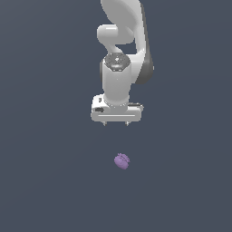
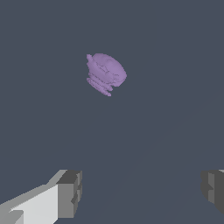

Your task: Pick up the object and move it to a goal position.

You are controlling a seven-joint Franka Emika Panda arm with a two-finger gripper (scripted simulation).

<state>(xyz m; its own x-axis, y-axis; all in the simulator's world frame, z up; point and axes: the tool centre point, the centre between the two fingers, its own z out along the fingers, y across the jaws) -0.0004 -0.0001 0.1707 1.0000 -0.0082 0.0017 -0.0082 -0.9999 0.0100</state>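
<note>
The object is a small purple lumpy blob lying on the dark grey floor, below the gripper in the exterior view. It also shows in the wrist view, apart from the fingers. My white gripper hangs above the blob, pointing down, and holds nothing. In the wrist view the gripper is open: its two grey fingertips stand wide apart with bare floor between them. The blob is not between the fingers.
The dark grey floor spreads flat all round the blob. The white arm rises behind the gripper toward the top of the exterior view. No other objects show.
</note>
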